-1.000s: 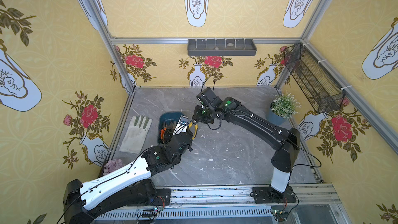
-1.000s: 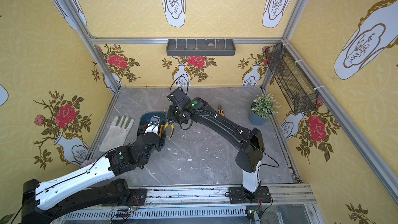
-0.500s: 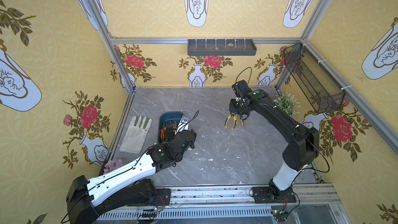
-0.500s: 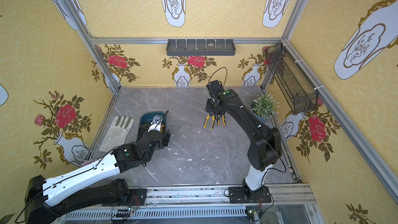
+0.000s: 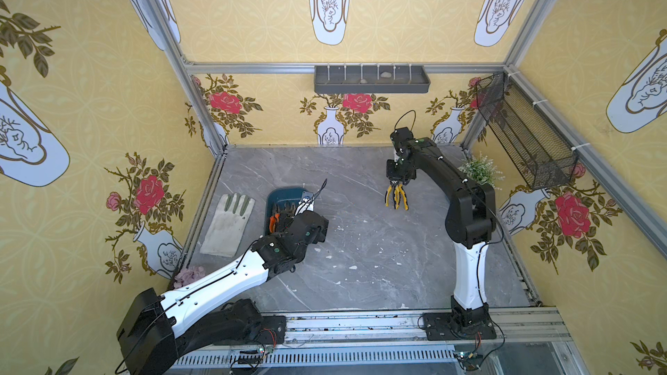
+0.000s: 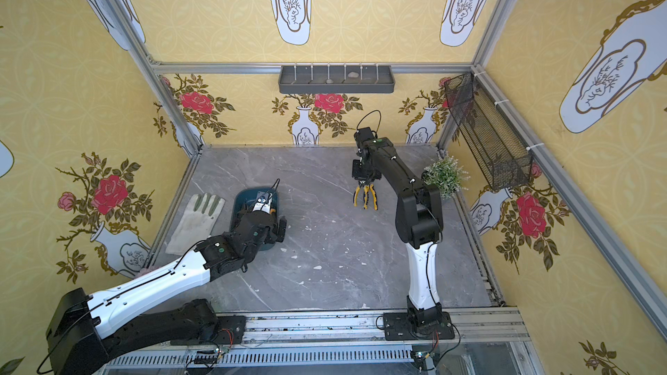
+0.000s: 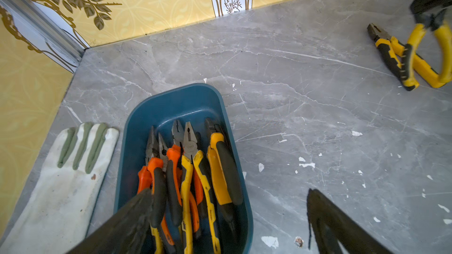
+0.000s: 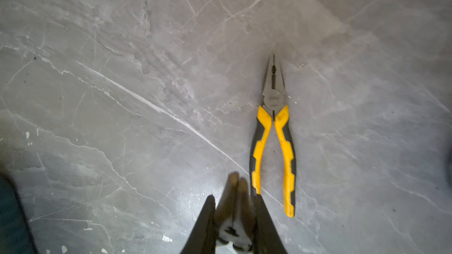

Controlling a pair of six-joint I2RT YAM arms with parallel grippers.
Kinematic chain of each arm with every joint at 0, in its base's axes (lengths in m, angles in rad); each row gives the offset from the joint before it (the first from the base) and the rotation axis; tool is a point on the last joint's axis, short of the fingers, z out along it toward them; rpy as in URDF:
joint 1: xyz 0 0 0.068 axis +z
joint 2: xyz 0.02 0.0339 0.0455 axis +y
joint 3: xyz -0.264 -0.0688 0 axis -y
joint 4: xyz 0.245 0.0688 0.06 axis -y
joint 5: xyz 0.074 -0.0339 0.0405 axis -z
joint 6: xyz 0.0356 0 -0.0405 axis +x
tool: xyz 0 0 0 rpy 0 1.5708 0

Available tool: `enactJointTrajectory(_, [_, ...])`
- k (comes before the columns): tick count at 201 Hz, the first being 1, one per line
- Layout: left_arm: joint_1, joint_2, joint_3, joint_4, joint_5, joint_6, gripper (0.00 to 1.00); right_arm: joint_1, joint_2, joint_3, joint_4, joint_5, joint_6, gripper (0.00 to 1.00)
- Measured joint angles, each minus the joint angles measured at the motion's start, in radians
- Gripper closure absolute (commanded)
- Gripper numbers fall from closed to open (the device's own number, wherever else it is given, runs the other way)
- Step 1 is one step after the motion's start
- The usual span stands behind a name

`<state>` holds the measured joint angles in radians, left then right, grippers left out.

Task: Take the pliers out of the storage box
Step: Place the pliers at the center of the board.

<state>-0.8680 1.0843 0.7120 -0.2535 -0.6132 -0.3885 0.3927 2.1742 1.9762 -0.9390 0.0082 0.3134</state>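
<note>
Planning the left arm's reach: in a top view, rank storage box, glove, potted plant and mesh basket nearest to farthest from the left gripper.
1. storage box, right at the left gripper.
2. glove, beside the box.
3. potted plant, across the table.
4. mesh basket, on the wall beyond the plant.

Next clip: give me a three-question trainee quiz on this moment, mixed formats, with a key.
1. True or false: the left gripper is open.
2. The right gripper holds: A a glove; B yellow-handled pliers; C a plant.
3. How many pliers lie on the table outside the box?
Key: 1 true; 2 B; 3 one pair.
</note>
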Motion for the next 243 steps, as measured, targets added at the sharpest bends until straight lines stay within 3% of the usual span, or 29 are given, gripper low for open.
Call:
enactJointTrajectory(118, [0.017, -0.011, -0.061, 0.021, 0.049, -0.01, 0.01, 0.024, 0.223, 0.182, -0.011, -0.054, 0.008, 1.0])
enactJointTrajectory(243, [0.026, -0.027, -0.082, 0.022, 0.06, -0.016, 0.01, 0.017, 0.308, 0.248, -0.023, -0.055, 0.026, 0.77])
